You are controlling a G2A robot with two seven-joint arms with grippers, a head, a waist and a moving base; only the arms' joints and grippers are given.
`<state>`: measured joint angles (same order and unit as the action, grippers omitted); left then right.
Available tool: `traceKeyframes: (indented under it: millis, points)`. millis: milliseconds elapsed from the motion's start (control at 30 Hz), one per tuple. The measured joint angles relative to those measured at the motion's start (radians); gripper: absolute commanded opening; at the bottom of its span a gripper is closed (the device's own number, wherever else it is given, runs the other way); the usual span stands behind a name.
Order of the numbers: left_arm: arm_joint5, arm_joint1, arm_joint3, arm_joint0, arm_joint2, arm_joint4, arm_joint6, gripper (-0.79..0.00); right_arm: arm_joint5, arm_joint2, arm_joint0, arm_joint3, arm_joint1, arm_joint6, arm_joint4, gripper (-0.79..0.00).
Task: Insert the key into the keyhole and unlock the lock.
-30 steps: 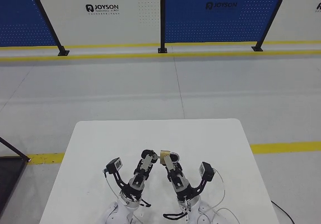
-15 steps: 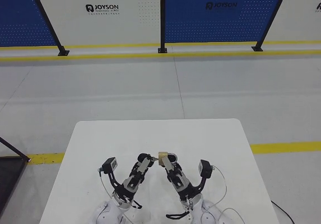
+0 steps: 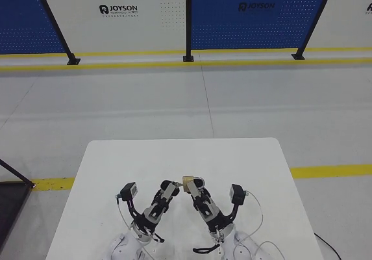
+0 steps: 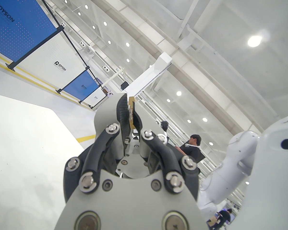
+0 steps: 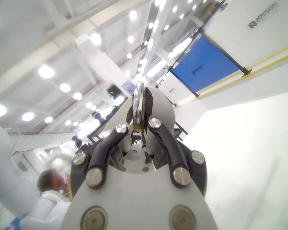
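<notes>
Both arms drew back slightly toward the near edge of the table (image 3: 250, 162). Left gripper (image 4: 130, 117) clamped the key (image 4: 131, 104); right gripper (image 5: 141, 111) clamped the lock (image 5: 138, 96), tips close together.

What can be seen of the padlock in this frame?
The padlock has a brass-coloured body and a shiny silver shackle. The right claw clamps it, shackle edge-on to the wrist camera. It is held above the white table, right beside the key in the left claw. The keyhole cannot be made out.
</notes>
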<state>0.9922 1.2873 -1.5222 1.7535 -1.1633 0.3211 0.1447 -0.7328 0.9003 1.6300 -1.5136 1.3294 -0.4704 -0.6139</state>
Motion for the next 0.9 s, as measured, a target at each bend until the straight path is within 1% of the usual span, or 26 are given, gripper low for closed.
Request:
traceKeyframes:
  millis: [67, 367, 567, 733, 900]
  points:
    - [-0.003, 0.000, -0.001, -0.001, 0.000, 0.002, 0.000, -0.785, 0.000, 0.001, 0.001, -0.001, 0.000, 0.002, -0.001, -0.785]
    - [-0.009, 0.001, -0.004, 0.000, -0.005, 0.033, -0.001, -0.785, 0.009, 0.003, 0.003, -0.004, 0.003, 0.021, -0.004, -0.785]
    - [-0.006, 0.002, -0.005, 0.005, -0.015, 0.091, 0.024, -0.785, 0.011, 0.006, 0.006, -0.006, 0.005, 0.028, -0.004, -0.785]
    - [-0.014, 0.006, -0.007, 0.011, -0.029, 0.185, 0.072, -0.785, 0.009, 0.012, 0.010, -0.010, 0.005, 0.034, -0.005, -0.785]
    - [-0.025, 0.012, -0.008, 0.016, -0.035, 0.289, 0.146, -0.785, 0.012, 0.018, 0.016, -0.015, 0.004, 0.043, -0.003, -0.785]
